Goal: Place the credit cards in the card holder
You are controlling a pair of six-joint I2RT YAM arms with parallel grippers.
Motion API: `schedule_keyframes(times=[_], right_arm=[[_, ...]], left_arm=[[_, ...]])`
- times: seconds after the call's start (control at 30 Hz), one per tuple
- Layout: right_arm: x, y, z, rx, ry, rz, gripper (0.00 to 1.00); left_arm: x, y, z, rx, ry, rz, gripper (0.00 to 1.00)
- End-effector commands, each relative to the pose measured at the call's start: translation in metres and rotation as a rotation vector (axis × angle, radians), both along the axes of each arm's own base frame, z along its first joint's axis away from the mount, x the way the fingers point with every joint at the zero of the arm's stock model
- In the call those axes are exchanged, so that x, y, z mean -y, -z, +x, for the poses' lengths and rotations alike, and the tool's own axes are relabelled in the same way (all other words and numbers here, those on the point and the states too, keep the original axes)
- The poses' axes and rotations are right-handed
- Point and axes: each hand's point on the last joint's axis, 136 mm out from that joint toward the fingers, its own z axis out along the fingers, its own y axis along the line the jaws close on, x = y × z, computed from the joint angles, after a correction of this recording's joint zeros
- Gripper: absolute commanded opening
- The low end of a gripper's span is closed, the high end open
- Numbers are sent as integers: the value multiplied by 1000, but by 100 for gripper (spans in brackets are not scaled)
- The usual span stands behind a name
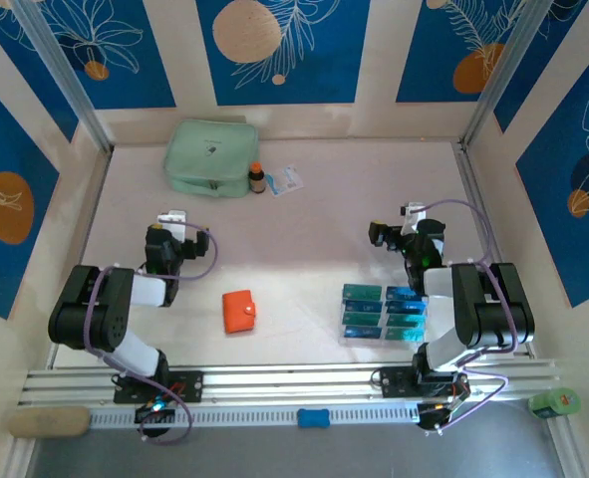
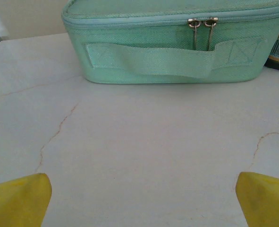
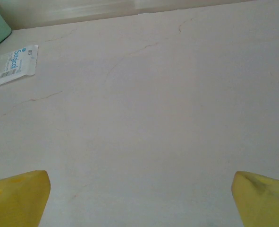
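Observation:
The card holder (image 1: 239, 311), a small square orange wallet, lies folded shut on the table, near the front and left of centre. The credit cards (image 1: 383, 313), teal-green and bright blue, lie in two neat columns right of it, close to the right arm's base. My left gripper (image 1: 171, 221) hovers behind and left of the wallet, open; its yellow fingertips (image 2: 19, 198) stand far apart over bare table. My right gripper (image 1: 389, 232) sits behind the cards, open too, with yellow fingertips (image 3: 16, 196) wide apart and nothing between them.
A large mint-green zip pouch (image 1: 209, 157) stands at the back left, straight ahead of the left gripper as the pouch (image 2: 172, 40). A small brown bottle (image 1: 256, 178) and a white-and-blue paper packet (image 1: 285, 181) lie beside it; the packet (image 3: 9, 65) shows ahead-left of the right gripper.

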Motion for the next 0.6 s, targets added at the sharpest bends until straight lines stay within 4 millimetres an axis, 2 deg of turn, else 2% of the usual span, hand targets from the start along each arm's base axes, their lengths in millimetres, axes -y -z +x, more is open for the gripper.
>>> schedule_keyframes(times=[0.0,0.57], right_arm=[[-1,-9,5,29,-15,-13,99],[-1,-9,5,30,-14,-16,99]], left_arm=[[-2,-6,2,26,3,-9,100],[-6,-6,1,32,-21,-7,100]])
